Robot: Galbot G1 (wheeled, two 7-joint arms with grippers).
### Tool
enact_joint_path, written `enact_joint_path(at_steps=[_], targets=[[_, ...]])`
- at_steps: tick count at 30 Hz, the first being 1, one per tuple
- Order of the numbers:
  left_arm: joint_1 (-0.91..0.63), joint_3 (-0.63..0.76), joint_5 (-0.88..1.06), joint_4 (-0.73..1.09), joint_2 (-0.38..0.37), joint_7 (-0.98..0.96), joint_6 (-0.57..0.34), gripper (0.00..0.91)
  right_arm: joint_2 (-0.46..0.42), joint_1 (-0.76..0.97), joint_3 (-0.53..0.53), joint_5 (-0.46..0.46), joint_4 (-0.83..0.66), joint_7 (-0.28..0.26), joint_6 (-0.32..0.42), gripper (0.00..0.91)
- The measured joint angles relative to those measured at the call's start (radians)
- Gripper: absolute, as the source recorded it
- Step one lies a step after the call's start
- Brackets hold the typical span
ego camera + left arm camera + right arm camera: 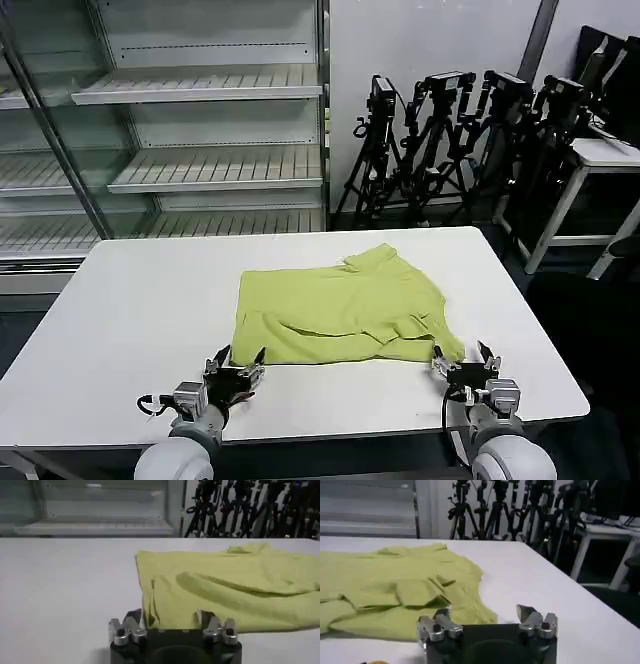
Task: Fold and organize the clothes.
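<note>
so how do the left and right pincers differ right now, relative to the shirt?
The left pincer sits at the lime shirt's near-left corner; the right pincer is at its near-right corner. The left points at the hem's straight edge, the right at a rumpled, folded-over sleeve area. Both are open, low over the white table, holding nothing.

bare table (130, 300) lies open around the shirt (340, 305); tripods (450, 140) crowd beyond its far edge.
</note>
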Motion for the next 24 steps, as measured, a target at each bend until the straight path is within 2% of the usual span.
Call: enact_joint_path(at_steps=[24], targets=[[0.062, -0.022, -0.014, -0.039, -0.025, -0.003, 0.006, 0.030, 0.005, -0.070, 0.027, 0.010, 0.072, -0.007, -0.002, 0.000]])
